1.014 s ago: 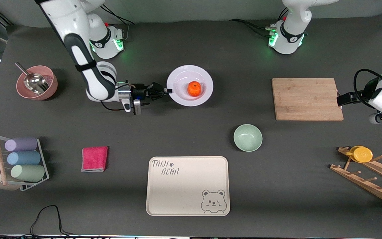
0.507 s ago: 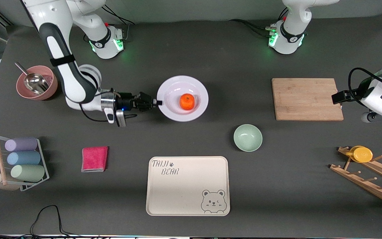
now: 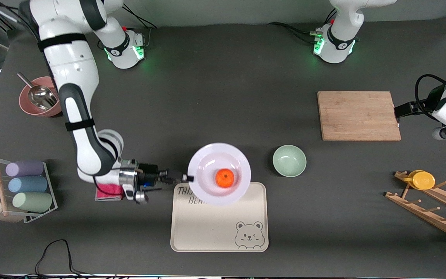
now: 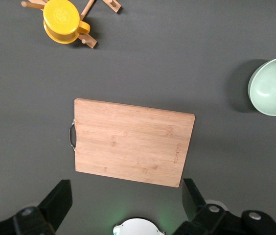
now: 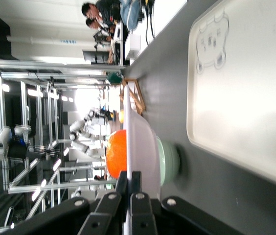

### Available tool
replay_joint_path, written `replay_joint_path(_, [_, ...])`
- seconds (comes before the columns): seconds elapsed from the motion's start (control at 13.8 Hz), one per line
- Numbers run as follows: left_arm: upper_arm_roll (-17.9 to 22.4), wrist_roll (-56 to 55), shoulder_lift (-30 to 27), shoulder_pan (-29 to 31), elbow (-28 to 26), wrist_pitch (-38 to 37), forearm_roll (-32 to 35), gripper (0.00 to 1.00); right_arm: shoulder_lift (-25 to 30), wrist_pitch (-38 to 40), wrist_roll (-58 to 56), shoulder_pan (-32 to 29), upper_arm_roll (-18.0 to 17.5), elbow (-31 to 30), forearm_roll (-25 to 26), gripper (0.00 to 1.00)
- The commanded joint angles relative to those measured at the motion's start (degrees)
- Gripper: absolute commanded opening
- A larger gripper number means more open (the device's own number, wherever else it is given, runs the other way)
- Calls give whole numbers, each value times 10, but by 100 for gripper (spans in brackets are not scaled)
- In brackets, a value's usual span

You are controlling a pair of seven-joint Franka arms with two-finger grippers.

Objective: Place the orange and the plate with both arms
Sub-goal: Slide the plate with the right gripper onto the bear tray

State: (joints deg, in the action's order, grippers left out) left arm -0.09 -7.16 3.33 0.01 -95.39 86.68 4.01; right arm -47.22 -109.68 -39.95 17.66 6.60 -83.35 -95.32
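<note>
The pale plate (image 3: 207, 159) hangs level in the air over the cream bear tray's (image 3: 219, 228) edge farther from the front camera. The orange (image 3: 225, 178) rests in its shallow centre. My right gripper (image 3: 187, 178) is shut on the plate's rim at the right arm's end. In the right wrist view the fingers (image 5: 136, 182) pinch the plate (image 5: 145, 142) edge-on, with the orange (image 5: 117, 154) on it. My left gripper (image 3: 400, 110) waits open and holds nothing, up by the cutting board's end; its fingers (image 4: 59, 200) stand wide apart.
A mint-green bowl (image 3: 289, 160) sits beside the tray, toward the left arm's end. The wooden cutting board (image 3: 358, 115) lies farther back. A pink cloth (image 3: 108, 192) shows under the right wrist. Cup rack (image 3: 21, 190), pink bowl with scoop (image 3: 39, 99), peg rack with yellow cup (image 3: 423, 179).
The right arm has carried the plate with the orange from the table's middle toward the front camera, to over the tray's edge. The left arm has shifted slightly beside the board.
</note>
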Motion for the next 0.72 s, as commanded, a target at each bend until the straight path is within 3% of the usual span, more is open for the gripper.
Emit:
replay_joint_path(0.0, [6, 6, 2, -7, 6, -8, 3, 100, -122, 7, 77, -15, 2, 214, 7, 0])
replay_joint_path(0.14, [6, 7, 5, -7, 6, -3, 3, 100, -174, -1, 80, -25, 11, 293, 7, 0])
replay_joint_path(0.65, [7, 6, 6, -6, 6, 0, 2, 100, -220, -32, 67, -25, 10, 292, 9, 0])
